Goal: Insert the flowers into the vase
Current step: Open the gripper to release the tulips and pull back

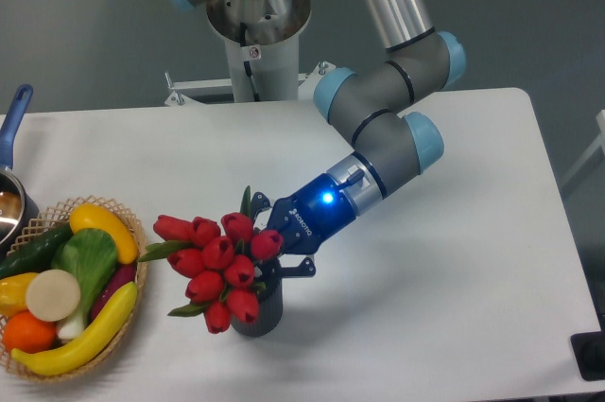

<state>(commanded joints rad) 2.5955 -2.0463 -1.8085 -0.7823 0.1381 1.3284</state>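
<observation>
The flowers point(217, 265), a bunch of red tulip buds with green leaves, stand with their stems in the vase point(259, 315), a small dark grey cylinder near the table's front. The buds lean out to the left over the vase's rim and hide its mouth. My gripper point(275, 243) reaches down from the upper right and sits right behind the bunch, just above the vase. Its dark fingers point(301, 268) show on either side of the rightmost buds. The fingertips and the stems between them are hidden behind the buds, so I cannot tell whether they grip the stems.
A wicker basket point(139, 274) with fruit and vegetables stands at the front left, close to the leaning buds. A pot with a blue handle point(13, 113) is at the left edge. The arm's base post point(255, 52) stands behind the table.
</observation>
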